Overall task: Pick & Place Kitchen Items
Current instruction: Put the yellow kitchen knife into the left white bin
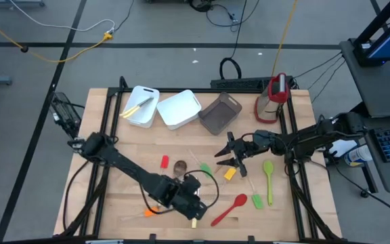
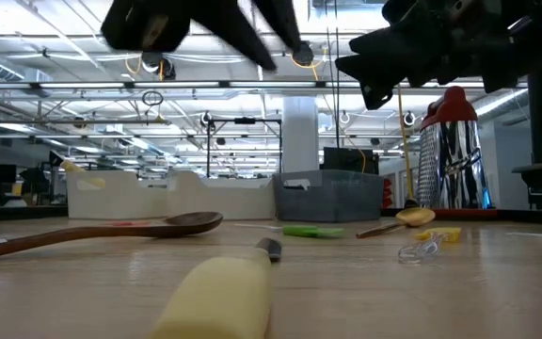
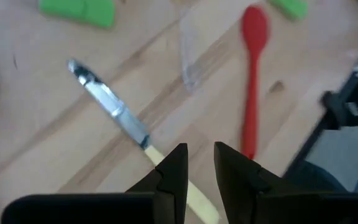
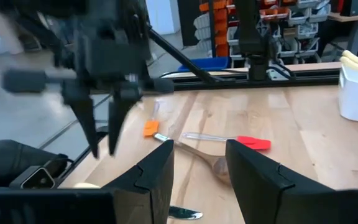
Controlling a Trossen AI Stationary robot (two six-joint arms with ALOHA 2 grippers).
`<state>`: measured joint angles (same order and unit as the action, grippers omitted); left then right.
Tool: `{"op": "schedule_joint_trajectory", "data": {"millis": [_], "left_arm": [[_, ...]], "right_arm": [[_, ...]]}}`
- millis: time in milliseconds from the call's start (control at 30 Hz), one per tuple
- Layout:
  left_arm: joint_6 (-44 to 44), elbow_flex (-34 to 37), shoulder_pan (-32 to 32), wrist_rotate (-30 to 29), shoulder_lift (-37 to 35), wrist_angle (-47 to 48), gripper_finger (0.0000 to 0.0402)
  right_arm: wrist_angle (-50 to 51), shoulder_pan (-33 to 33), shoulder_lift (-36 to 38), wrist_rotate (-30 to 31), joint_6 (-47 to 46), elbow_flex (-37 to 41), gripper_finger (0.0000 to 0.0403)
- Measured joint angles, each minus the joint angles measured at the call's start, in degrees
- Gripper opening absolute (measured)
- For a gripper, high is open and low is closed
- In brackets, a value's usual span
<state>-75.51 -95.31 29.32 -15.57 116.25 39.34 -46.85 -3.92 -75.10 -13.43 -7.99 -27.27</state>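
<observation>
My left gripper hangs open with a narrow gap near the table's front edge, fingers slanting down over a pale-handled knife that lies flat on the wood. Its handle runs under the fingers, and I see no touch. Beside it lie a red spoon and a green spatula. My right gripper stands open and level above the table's middle, nothing between its fingers. A wooden spoon, a small red spatula, a yellow spatula, a green spoon and an orange spatula lie flat.
Two white bins and a grey bin stand along the far edge; the left white bin holds pale utensils. A red-and-silver appliance stands at the far right. A clear utensil lies beside the knife.
</observation>
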Motion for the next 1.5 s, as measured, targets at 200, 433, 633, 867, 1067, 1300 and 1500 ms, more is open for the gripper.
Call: {"op": "schedule_joint_trajectory", "data": {"millis": [200, 433, 633, 867, 1067, 1300, 1500], "left_arm": [[-5.81, -0.02, 0.24, 3.56, 4.13, -0.8, 0.0081], [-6.03, -0.04, 0.8, 4.2, 6.92, -3.14, 0.0081], [-6.29, -0.09, 0.78, 5.34, 9.55, -3.01, 0.0081], [-5.77, -0.13, 0.52, 5.8, 10.88, 1.18, 0.0081], [0.59, -0.22, 0.33, 5.71, 10.82, 12.2, 0.0081], [14.84, -0.22, -0.07, 5.94, 10.8, 13.89, 0.0081], [22.26, -0.13, -0.28, 2.97, 10.82, 14.02, 0.0081]], "right_arm": [[0.38, -1.86, -0.01, -0.01, 0.06, 0.0, 0.0141], [0.39, -3.24, -0.01, 0.0, 0.09, 0.0, 0.0141], [0.42, -3.39, -0.01, 0.02, 0.09, 0.0, 0.0141], [0.43, -3.38, -0.01, 0.07, 0.09, 0.02, 0.0141], [0.42, -3.37, -0.01, 0.06, 0.11, 0.02, 0.0141], [0.44, -3.37, -0.01, 0.05, 0.11, 0.02, 0.0141], [0.44, -3.37, -0.01, 0.04, 0.11, 0.02, 0.0141]]}}
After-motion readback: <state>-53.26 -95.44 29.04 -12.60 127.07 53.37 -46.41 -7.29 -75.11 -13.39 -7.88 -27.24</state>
